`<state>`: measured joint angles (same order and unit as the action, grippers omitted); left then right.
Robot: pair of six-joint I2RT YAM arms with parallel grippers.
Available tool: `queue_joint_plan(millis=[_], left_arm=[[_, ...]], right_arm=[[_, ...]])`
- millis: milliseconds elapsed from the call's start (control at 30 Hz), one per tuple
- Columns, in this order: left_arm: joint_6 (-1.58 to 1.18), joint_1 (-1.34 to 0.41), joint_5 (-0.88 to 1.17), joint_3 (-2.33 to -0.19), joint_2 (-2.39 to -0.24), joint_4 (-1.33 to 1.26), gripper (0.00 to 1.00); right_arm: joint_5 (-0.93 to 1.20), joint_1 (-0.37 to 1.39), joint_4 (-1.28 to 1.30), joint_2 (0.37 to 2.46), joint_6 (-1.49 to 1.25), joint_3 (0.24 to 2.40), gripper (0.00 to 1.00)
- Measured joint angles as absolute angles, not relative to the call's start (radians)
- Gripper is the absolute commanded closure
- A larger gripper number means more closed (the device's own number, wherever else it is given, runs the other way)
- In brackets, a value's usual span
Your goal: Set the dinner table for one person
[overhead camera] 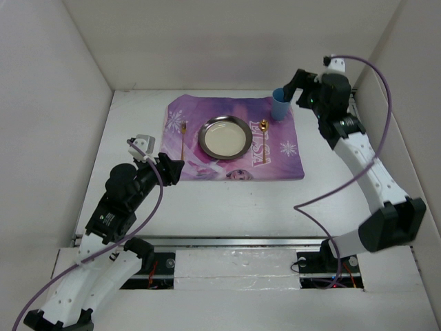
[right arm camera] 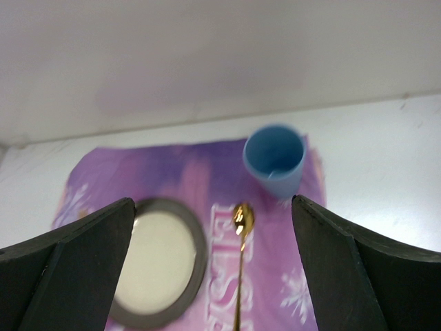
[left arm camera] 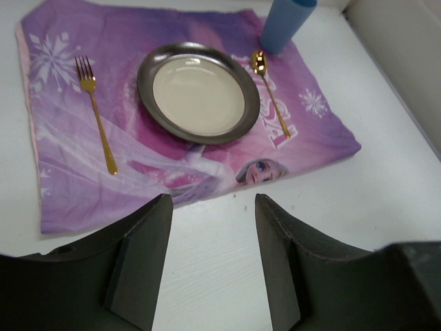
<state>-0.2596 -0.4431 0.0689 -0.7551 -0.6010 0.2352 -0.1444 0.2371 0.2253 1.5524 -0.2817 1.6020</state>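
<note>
The dinner table (overhead camera: 207,207) is a white tabletop with a purple snowflake placemat (overhead camera: 275,162) laid on it. On the mat sit a dark-rimmed plate (overhead camera: 224,136), a gold fork (overhead camera: 182,138) to its left and a gold spoon (overhead camera: 265,134) to its right. A blue cup (overhead camera: 280,105) stands upright at the mat's far right corner. My left gripper (overhead camera: 178,167) hovers open over bare table at the mat's near left edge, with nothing between its fingers (left arm camera: 155,227). High above the cup (right arm camera: 274,158), my right gripper (overhead camera: 288,89) is wide open and apart from it.
White walls (overhead camera: 83,103) close in the table on the left, back and right. A metal rail (overhead camera: 234,241) runs along the near edge by the arm bases. Purple cables (overhead camera: 386,103) loop from both arms.
</note>
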Motion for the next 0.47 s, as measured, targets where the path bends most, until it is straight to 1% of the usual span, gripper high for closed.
queue_joint_plan(millis=[67,133,200,267,300,367,400,467], left_arm=[[-0.269,-0.443,0.044,-0.755,-0.550,0.233,0.48],[-0.276,-0.443,0.008,-0.754,-0.500,0.228,0.47],[-0.287,-0.443,-0.026,-0.754,-0.449,0.224,0.46],[-0.299,-0.443,-0.053,-0.754,-0.407,0.218,0.46],[-0.303,-0.442,-0.062,-0.752,-0.387,0.212,0.49],[-0.315,-0.442,-0.075,-0.745,-0.358,0.203,0.49],[-0.318,-0.442,-0.080,-0.739,-0.345,0.200,0.49],[-0.325,-0.441,-0.083,-0.727,-0.325,0.197,0.44]], right_arm=[[-0.127,0.243,0.135,1.398,-0.324,1.379,0.00],[-0.124,0.257,0.033,1.216,-0.366,1.146,0.00],[-0.130,0.270,-0.038,1.032,-0.398,0.965,0.00],[-0.149,0.273,-0.070,0.877,-0.424,0.860,0.00],[-0.161,0.273,-0.081,0.820,-0.435,0.825,0.00],[-0.191,0.273,-0.105,0.692,-0.452,0.764,0.00],[-0.205,0.273,-0.121,0.648,-0.458,0.738,0.00],[-0.215,0.267,-0.124,0.589,-0.469,0.700,0.00]])
